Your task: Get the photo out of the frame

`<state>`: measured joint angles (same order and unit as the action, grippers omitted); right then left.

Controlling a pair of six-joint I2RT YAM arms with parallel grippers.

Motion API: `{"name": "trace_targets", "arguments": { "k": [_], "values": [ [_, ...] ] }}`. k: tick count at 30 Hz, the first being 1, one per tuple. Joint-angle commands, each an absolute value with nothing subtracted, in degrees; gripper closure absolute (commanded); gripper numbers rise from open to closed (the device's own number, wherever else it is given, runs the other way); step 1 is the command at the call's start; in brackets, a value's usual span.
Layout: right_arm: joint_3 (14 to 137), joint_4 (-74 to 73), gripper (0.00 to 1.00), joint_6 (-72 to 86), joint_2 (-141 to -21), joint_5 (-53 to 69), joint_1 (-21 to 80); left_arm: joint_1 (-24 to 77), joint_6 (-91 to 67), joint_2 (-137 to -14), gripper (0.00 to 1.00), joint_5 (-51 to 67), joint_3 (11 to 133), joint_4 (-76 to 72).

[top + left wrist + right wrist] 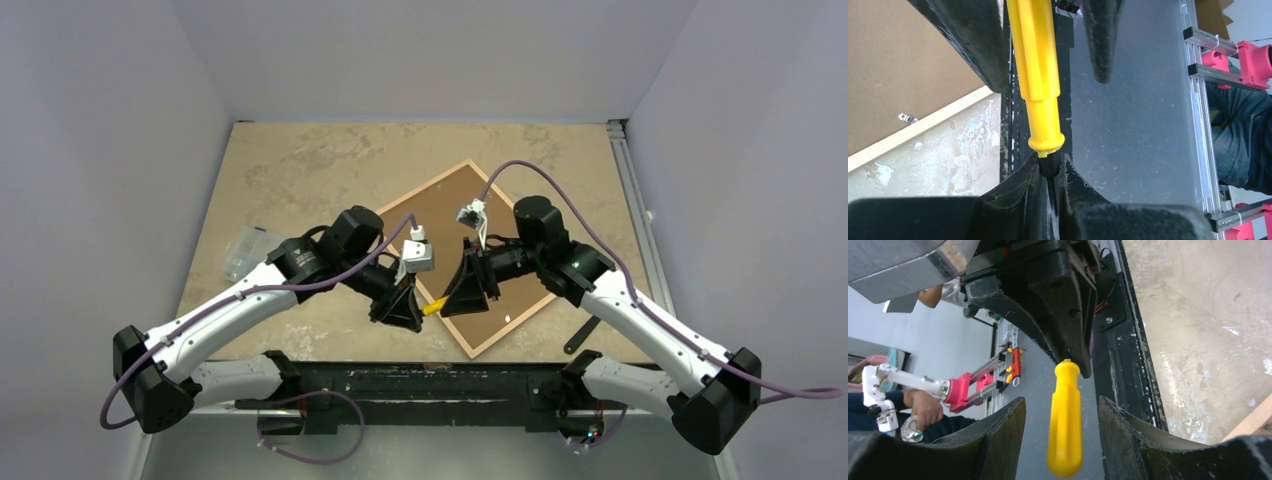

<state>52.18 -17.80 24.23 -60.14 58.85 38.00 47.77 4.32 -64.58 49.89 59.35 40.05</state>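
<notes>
Both hang at the frame's (435, 181) near-left edge: left gripper (1049, 172) clamps a yellow tool (1040, 75), right gripper (1060, 402) open around it.

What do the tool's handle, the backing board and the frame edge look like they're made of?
The tool: handle smooth, slightly glossy bright yellow with moulded steps, probably plastic. The backing board: flat matte brown with no grain, likely fibreboard or card. The frame: pale tan matte strip, seemingly light wood, though I can't make out any grain.
</notes>
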Motion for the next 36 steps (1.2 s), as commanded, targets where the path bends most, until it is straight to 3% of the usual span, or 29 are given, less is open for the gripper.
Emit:
{"name": "trace_targets", "arguments": {
  "k": [1, 10, 11, 12, 14, 16, 18, 19, 27, 31, 34, 36],
  "values": [
    [53.1, -17.7, 0.47, 22.8, -59.7, 61.3, 39.4, 47.8, 6.2, -65.4, 1.0, 50.8, 62.4, 39.2],
    [54.3, -15.2, 0.74, 23.4, -63.0, 56.4, 40.6, 47.8, 6.8, -66.1, 1.0, 50.0, 62.2, 39.7],
    [54.1, -15.1, 0.79, 23.4, -63.1, 55.8, 40.5, 47.8, 6.9, -66.2, 1.0, 49.9, 62.2, 39.7],
    [54.0, -15.1, 0.9, 23.2, -63.2, 55.3, 40.6, 47.8, 6.9, -66.2, 1.0, 49.7, 62.2, 39.6],
    [53.6, -15.1, 1.0, 23.2, -62.7, 53.0, 40.6, 47.4, 6.5, -66.1, 1.0, 50.3, 62.0, 38.9],
    [52.2, -13.6, 1.0, 24.6, -61.9, 50.5, 40.6, 47.0, 6.3, -66.1, 1.0, 50.4, 61.6, 38.2],
    [51.3, -12.4, 0.77, 25.1, -61.7, 50.7, 40.5, 46.7, 6.5, -66.1, 1.0, 50.3, 61.5, 38.2],
    [50.9, -11.3, 0.72, 25.7, -61.7, 51.5, 40.5, 46.7, 6.8, -66.0, 1.0, 50.3, 61.6, 38.5],
    [50.0, -8.0, 0.68, 26.9, -63.0, 54.5, 40.5, 46.1, 7.4, -65.9, 1.0, 50.1, 61.0, 38.9],
    [49.7, -7.5, 0.73, 27.1, -63.7, 54.5, 40.5, 46.1, 7.5, -66.1, 1.0, 50.3, 60.9, 38.7],
    [49.3, -7.2, 1.0, 27.3, -63.5, 52.9, 40.6, 46.1, 7.3, -66.3, 1.0, 50.2, 60.8, 38.6],
    [48.7, -7.6, 1.0, 27.1, -62.7, 50.8, 40.5, 45.7, 5.8, -66.1, 1.0, 49.3, 60.5, 37.5]
  ]
}}
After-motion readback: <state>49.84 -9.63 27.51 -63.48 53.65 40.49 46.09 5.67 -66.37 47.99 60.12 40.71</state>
